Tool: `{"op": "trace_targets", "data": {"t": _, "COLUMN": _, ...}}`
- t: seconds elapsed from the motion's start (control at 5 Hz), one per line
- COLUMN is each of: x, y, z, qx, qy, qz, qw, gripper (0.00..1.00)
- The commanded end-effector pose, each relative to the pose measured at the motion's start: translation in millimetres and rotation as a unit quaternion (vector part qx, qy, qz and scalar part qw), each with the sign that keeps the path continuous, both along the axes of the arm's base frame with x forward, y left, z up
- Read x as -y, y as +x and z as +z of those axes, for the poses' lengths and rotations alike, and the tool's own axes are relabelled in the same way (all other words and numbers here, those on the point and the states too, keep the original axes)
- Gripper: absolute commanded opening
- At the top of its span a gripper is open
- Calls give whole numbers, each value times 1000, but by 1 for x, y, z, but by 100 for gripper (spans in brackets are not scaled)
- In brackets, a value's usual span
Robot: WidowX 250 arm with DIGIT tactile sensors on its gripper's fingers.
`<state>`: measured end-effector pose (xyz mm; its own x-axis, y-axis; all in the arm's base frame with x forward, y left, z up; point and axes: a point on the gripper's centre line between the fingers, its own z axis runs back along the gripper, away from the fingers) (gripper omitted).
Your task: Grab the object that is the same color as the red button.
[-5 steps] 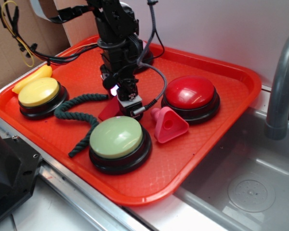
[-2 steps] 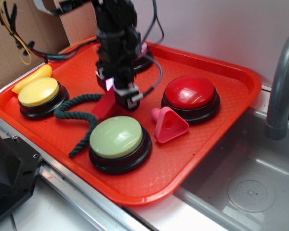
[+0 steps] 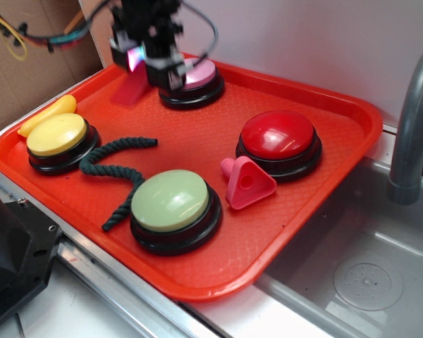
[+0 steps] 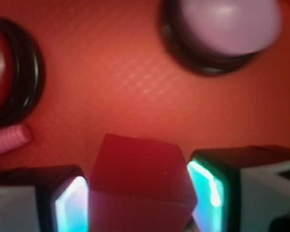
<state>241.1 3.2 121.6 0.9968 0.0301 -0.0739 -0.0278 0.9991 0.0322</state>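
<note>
- One tray (image 3: pixel 324 232), biggest item; four buttons on it, red button (image 3: pixel 278 134) at approx 3 o'clock.
- Gripper (image 3: pixel 142 65) up at 11 o'clock, next to pink button (image 3: pixel 194 74); fingers (image 4: pixel 70 205) closed on red block (image 3: pixel 132 88), block looks clear of tray.
- Step: grab looks done. Next: just keep grip steady.
- No readable text or brands.

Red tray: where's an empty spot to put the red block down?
The gripper holds the red block. The tray is barest at its near right corner, beyond the green button and pink triangle, and between the pink button and red button. The rope crowds the left middle.
</note>
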Motion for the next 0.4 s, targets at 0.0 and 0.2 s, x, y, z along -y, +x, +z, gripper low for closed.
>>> {"op": "trace_targets", "data": {"t": 0.0, "x": -16, "y": -9, "z": 80, "qx": 87, "qy": 16, "qz": 40, "qw": 995, "gripper": 0}}
{"op": "trace_targets", "data": {"t": 0.2, "x": -19, "y": -8, "z": 75, "qx": 75, "qy": 19, "qz": 66, "qw": 995, "gripper": 0}}
